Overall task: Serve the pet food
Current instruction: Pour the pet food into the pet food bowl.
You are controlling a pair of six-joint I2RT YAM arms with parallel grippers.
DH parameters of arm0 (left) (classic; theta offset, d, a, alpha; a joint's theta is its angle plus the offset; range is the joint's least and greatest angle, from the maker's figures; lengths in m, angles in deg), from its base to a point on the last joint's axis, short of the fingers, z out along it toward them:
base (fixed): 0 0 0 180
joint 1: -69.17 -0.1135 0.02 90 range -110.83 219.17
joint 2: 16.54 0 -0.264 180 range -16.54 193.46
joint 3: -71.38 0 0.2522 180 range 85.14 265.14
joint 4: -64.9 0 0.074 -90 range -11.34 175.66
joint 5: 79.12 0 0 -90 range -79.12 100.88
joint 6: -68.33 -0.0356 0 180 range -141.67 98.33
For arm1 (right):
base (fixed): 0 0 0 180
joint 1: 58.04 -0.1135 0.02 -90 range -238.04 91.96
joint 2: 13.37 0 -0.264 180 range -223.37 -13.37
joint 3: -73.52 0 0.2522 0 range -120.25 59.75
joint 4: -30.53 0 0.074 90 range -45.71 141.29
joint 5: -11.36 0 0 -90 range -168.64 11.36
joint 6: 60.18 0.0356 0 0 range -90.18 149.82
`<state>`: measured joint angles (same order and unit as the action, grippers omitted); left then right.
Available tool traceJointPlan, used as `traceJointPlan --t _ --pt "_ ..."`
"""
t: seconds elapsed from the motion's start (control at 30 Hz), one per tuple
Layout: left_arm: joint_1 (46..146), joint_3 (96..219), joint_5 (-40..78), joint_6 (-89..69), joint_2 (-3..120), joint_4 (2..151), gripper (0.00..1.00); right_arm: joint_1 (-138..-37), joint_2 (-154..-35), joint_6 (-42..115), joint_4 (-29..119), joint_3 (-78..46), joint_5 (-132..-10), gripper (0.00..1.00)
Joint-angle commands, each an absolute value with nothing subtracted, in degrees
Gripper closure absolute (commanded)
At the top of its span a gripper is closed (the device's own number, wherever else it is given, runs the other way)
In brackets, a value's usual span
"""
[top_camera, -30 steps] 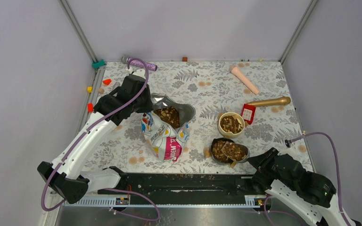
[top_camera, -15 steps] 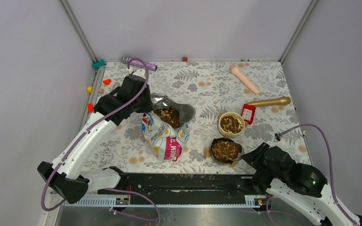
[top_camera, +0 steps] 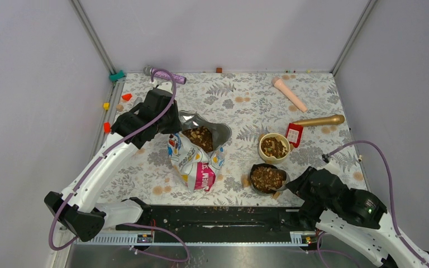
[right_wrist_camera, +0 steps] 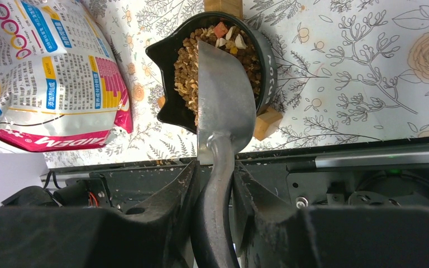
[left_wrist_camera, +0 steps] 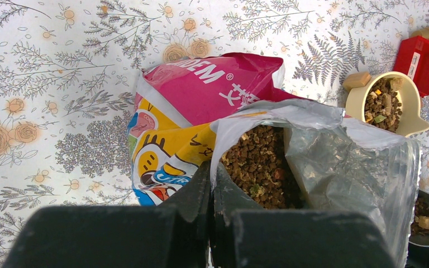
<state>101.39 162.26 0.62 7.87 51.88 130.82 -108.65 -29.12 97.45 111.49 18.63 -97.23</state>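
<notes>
1. My left claw [left_wrist_camera: 211, 181] is fully closed. It pinches the near rim of the opened food bag [left_wrist_camera: 201, 95], whose foil mouth gapes upward.
2. My right claw [right_wrist_camera: 215, 187] is partly closed, with both fingers pressed against the handle of a metal scoop [right_wrist_camera: 226, 100], which it grips.
3. Scoop position: the blade reaches over the near rim of the black bowl [right_wrist_camera: 268, 56]. The face turned toward my wrist camera is bare metal.
4. Pet food [left_wrist_camera: 257, 164], location A: a loose heap inside the bag, just beyond my left fingertips.
5. Pet food, location B: it fills the black bowl about to rim level. This bowl stands at the near edge of the table [top_camera: 324, 95], right of the bag.
6. Pet food, location C: a smaller amount lies in the cream bowl [left_wrist_camera: 354, 106], just beyond the black bowl.
7. Adjacent items: a wooden block [right_wrist_camera: 268, 124] sits against the black bowl's near side, and a red box [left_wrist_camera: 422, 56] lies just beside the cream bowl.
</notes>
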Motion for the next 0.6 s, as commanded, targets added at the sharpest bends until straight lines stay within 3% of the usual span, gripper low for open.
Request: traceJointPlan --t 0.0,0.57 --pt "101.2 163.2 0.7 6.9 52.4 130.7 1.00 -108.8 -30.4 95.6 114.3 15.5 -99.1 1.00" --pt "101.1 163.2 0.6 6.9 52.5 130.7 1.00 -108.8 -41.5 90.6 107.8 14.2 -97.4 1.00"
